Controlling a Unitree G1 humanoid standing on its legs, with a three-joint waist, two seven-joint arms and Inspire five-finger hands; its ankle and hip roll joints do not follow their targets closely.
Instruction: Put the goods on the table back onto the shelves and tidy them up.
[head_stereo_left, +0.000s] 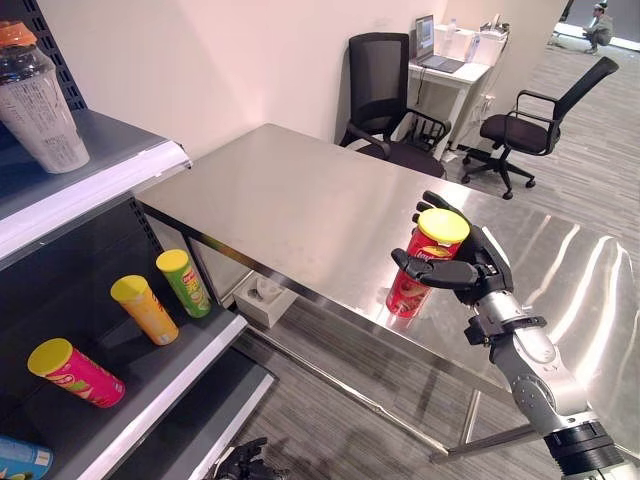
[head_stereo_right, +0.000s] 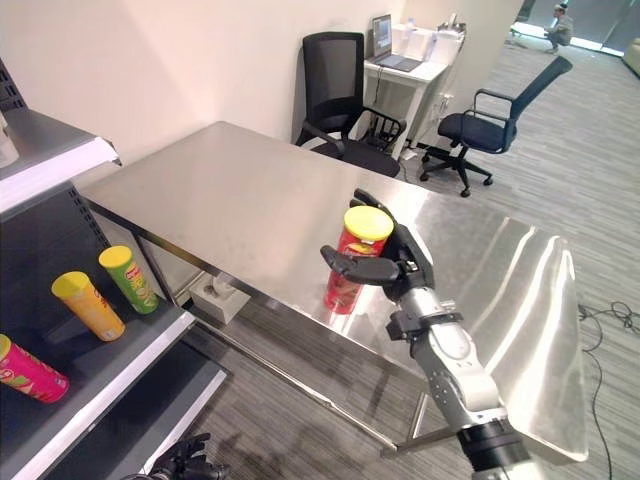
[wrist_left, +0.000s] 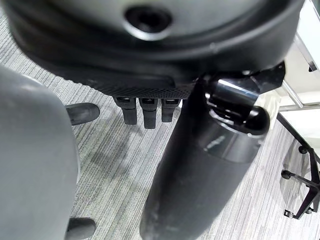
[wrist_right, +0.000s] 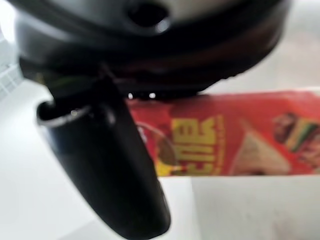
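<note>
A red chip can (head_stereo_left: 424, 266) with a yellow lid stands slightly tilted near the front edge of the steel table (head_stereo_left: 300, 200). My right hand (head_stereo_left: 487, 268) is open around it, thumb across the front and fingers behind the lid. The right wrist view has the thumb (wrist_right: 115, 165) lying over the can (wrist_right: 225, 145). On the lower shelf (head_stereo_left: 160, 400) to the left lie a green can (head_stereo_left: 185, 283), a yellow can (head_stereo_left: 145, 309) and a pink can (head_stereo_left: 75, 372). My left hand (head_stereo_left: 245, 462) hangs low by the floor, fingers relaxed and holding nothing.
A capped bottle (head_stereo_left: 38, 100) stands on the upper shelf and a blue can (head_stereo_left: 20, 460) lies at the lower left corner. A tissue box (head_stereo_left: 265, 298) sits under the table. Two black office chairs (head_stereo_left: 385, 90) and a desk with a laptop (head_stereo_left: 435, 50) stand behind the table.
</note>
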